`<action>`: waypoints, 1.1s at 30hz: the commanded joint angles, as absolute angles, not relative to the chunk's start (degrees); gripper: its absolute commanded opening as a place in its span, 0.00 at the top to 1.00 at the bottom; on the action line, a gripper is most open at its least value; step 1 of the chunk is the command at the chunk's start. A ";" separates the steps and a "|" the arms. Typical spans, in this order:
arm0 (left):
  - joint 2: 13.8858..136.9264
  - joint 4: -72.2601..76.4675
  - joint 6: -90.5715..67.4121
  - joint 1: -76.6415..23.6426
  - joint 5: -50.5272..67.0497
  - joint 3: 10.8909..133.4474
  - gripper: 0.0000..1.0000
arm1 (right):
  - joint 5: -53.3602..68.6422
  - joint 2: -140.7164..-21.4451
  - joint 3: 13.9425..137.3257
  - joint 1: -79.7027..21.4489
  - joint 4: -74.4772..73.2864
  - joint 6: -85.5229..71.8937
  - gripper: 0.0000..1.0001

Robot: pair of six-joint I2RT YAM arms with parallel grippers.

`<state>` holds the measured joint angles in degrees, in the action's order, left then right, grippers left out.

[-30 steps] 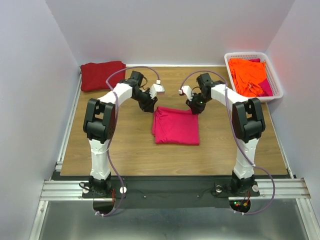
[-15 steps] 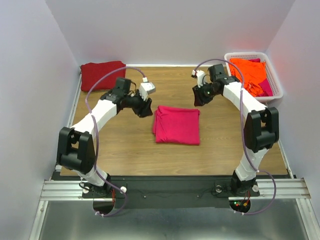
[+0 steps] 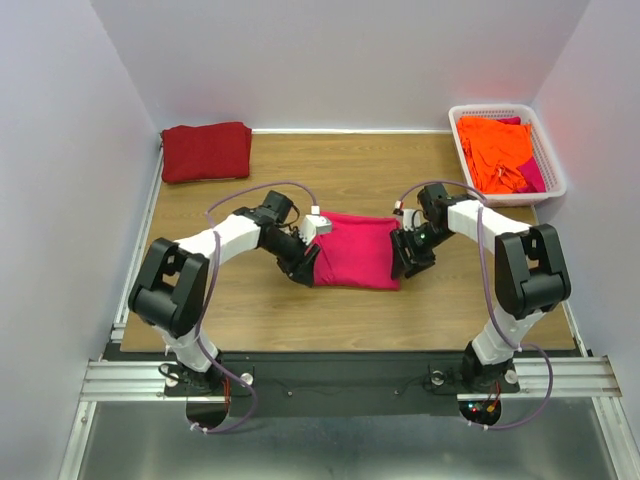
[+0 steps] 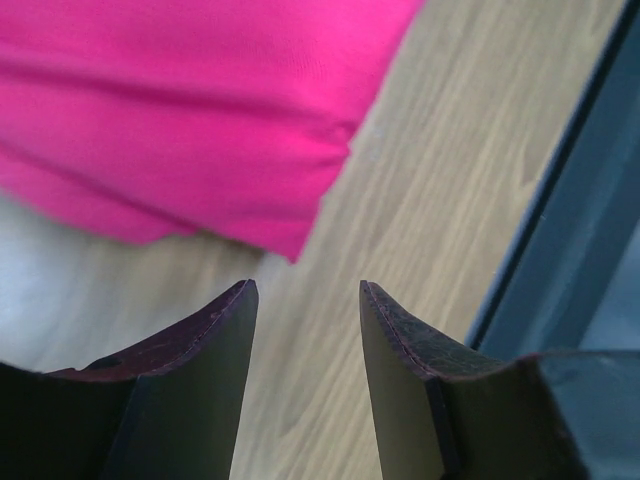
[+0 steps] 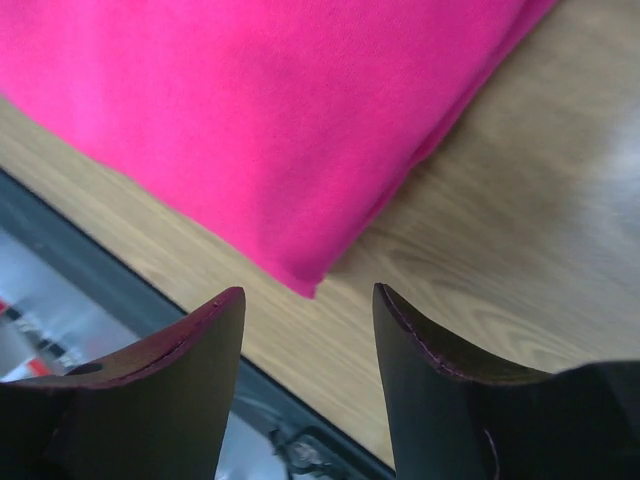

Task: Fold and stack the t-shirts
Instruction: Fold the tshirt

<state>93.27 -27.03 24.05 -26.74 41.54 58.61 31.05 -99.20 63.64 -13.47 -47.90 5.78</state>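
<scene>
Pink-red t-shirt [image 3: 355, 250] lies folded between two low-bent arms, its corners just ahead of left claw [image 4: 305, 290] and right claw [image 5: 308, 296], both parted, empty. One maroon t-shirt [image 3: 205, 150] lies well beyond.

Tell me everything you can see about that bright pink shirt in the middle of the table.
The pink t-shirt is soft, plain cloth, folded into a roughly square pad that lies flat near the middle of the wooden table. Stacked layers show at its near corners. The left tool and right tool sit open just off those corners, one on each side. Neither grips the cloth, and I cannot tell whether they brush it.
</scene>
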 commanded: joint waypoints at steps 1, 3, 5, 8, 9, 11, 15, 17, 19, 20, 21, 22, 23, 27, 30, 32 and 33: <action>96.06 -29.81 22.42 -28.04 46.49 57.22 0.43 | 36.30 -98.96 62.67 -13.62 -48.60 3.16 0.42; 95.98 -27.87 20.67 -28.04 46.23 55.38 0.43 | 36.38 -100.80 63.10 -13.62 -48.60 3.69 0.44; 97.11 -27.42 20.04 -28.04 46.40 55.63 0.44 | 36.82 -102.82 63.37 -13.62 -48.43 4.22 0.46; 98.52 -27.16 19.60 -28.12 47.37 57.04 0.44 | 37.88 -104.85 63.46 -13.62 -48.34 4.57 0.49; 98.79 -26.98 19.25 -28.12 47.46 57.91 0.44 | 38.23 -105.55 63.63 -13.62 -48.17 4.48 0.50; 98.79 -24.97 18.81 -28.12 47.11 58.44 0.46 | 38.23 -105.82 63.72 -13.62 -48.16 4.66 0.52; 100.19 -23.73 18.28 -28.21 47.46 59.24 0.50 | 38.06 -106.00 64.25 -13.54 -48.25 4.66 0.57; 101.16 -23.73 18.11 -28.30 47.29 59.50 0.56 | 38.14 -106.35 64.60 -13.54 -48.16 4.75 0.59; 101.08 -23.12 18.19 -28.21 46.68 59.85 0.64 | 37.88 -106.78 64.95 -13.54 -48.25 4.83 0.65; 100.55 -22.68 17.93 -28.30 46.58 59.94 0.67 | 37.79 -106.87 65.30 -13.36 -48.34 5.01 0.69; 100.46 -22.59 17.93 -28.30 46.50 59.77 0.74 | 37.71 -106.96 65.56 -13.27 -48.34 5.01 0.72; 100.37 -22.59 17.93 -28.30 46.41 59.77 0.79 | 37.71 -107.14 65.74 -13.10 -48.25 4.92 0.75; 100.46 -23.55 18.63 -28.30 46.23 60.03 0.86 | 37.53 -107.05 66.09 -13.01 -48.43 5.01 0.78; 99.85 -27.41 21.00 -26.72 44.48 61.26 1.00 | 36.13 -106.53 67.76 -12.04 -49.13 5.27 0.95; 98.00 -30.93 23.37 -24.44 43.51 61.70 1.00 | 34.55 -106.17 68.73 -11.60 -50.97 6.76 1.00; 96.69 -33.57 24.69 -23.82 42.02 61.87 1.00 | 33.93 -105.82 68.82 -11.60 -52.46 7.99 0.99; 96.33 -34.18 25.22 -23.47 41.40 61.96 1.00 | 33.58 -105.65 68.73 -11.69 -52.82 8.35 0.99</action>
<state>100.82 -27.73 21.30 -25.12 43.75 59.88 35.97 -106.96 66.85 -12.08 -49.56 5.82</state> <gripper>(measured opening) 0.019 0.022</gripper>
